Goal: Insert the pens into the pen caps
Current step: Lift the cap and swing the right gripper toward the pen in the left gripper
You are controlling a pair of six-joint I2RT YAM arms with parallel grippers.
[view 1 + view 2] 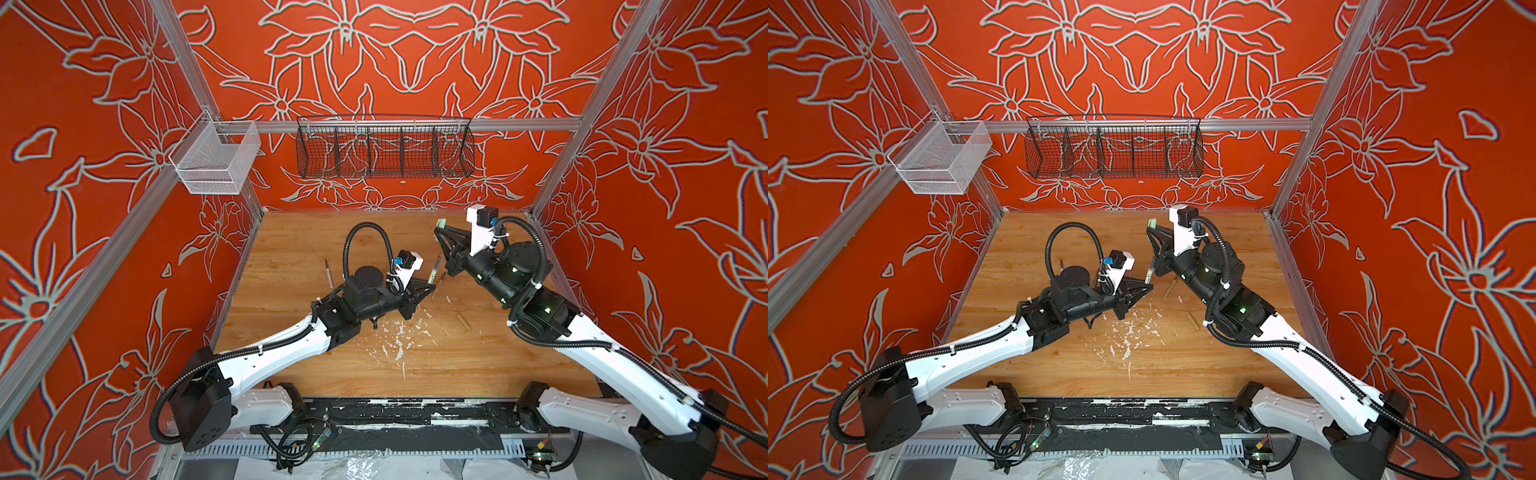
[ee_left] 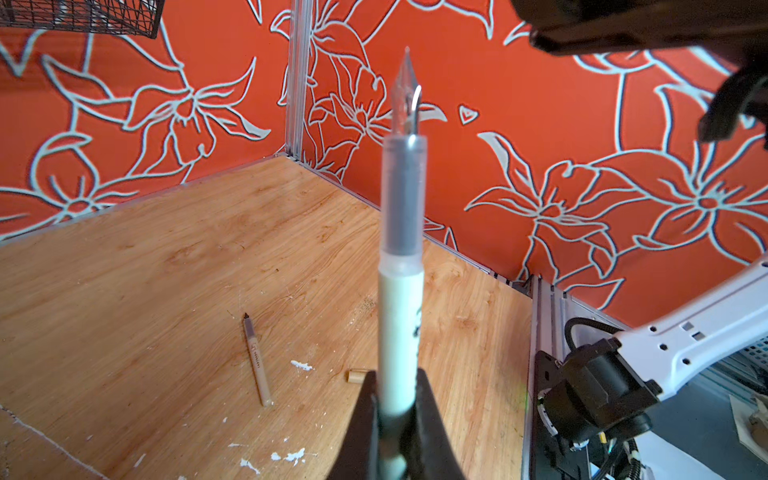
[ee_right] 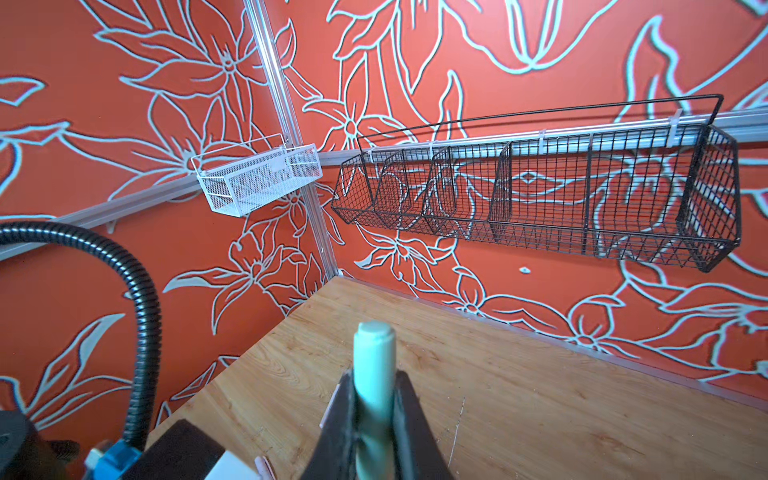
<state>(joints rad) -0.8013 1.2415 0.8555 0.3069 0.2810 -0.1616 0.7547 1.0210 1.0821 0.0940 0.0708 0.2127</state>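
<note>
Light green pen: held with its tip up and clear of the wooden table. The left fingers pinch the lower barrel from both sides. The grey grip section and the pointed silver tip stand free above them. In both top views this pen sits near the middle of the table.

Light green cap: pinched between the right fingers, with one end sticking out past the fingertips. In a top view the cap is raised above the table, farther back than the pen and well apart from it.

Tan pen: lies flat on the table at a slant, just right of the left fingers and touched by neither pair of fingers.

Tan cap: lies flat on the table, nearer and to the right of the tan pen, apart from it.

Pale pink pen: lies flat on the left part of the table, beyond the left arm, dark tip toward the far side.

White paint flecks: scattered over the near middle of the table.

Black wire basket and white mesh basket: hung from the rail on the far wall and at the far left corner.
</note>
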